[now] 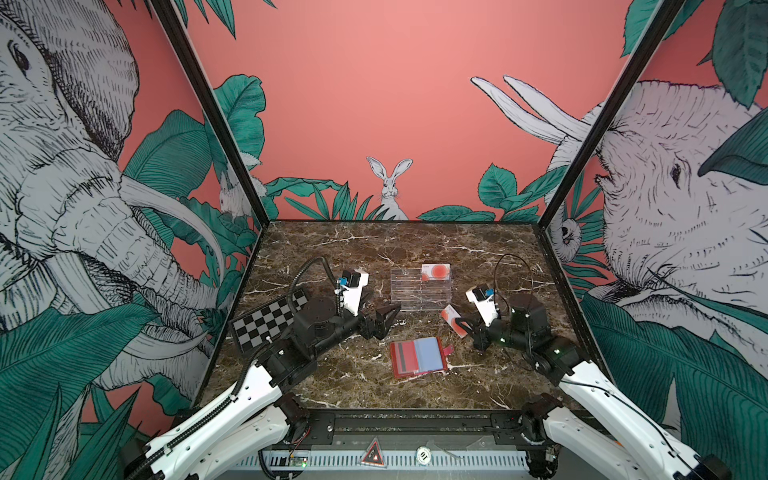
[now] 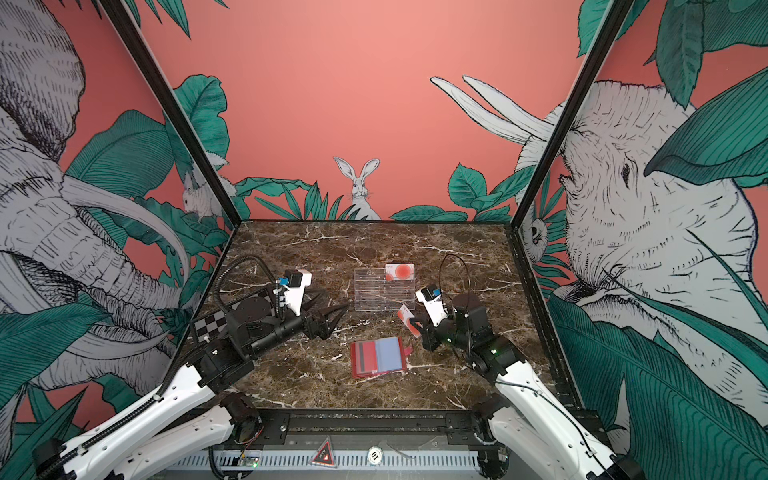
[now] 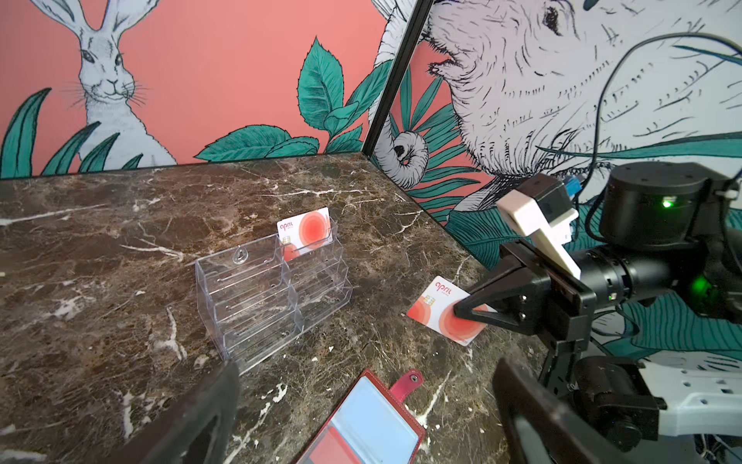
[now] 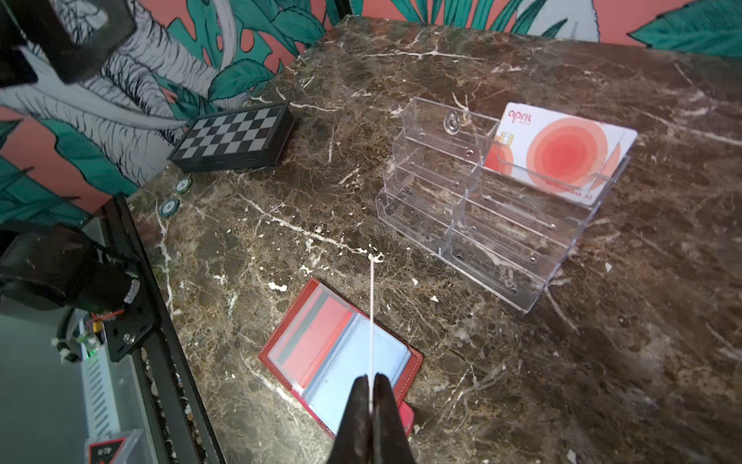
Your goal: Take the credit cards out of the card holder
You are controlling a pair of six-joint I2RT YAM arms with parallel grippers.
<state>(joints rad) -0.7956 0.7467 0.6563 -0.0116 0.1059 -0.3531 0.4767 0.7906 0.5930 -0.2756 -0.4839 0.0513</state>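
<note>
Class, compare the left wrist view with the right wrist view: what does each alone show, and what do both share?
Left wrist only: the right gripper seen from the side, shut on a white card with its printed face visible. Right wrist only: the chequered board; there the held card is just a thin edge. Both: the open card holder and the clear stand holding another white card.

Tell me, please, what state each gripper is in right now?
Left gripper: open, holding nothing.
Right gripper: shut on a card.
</note>
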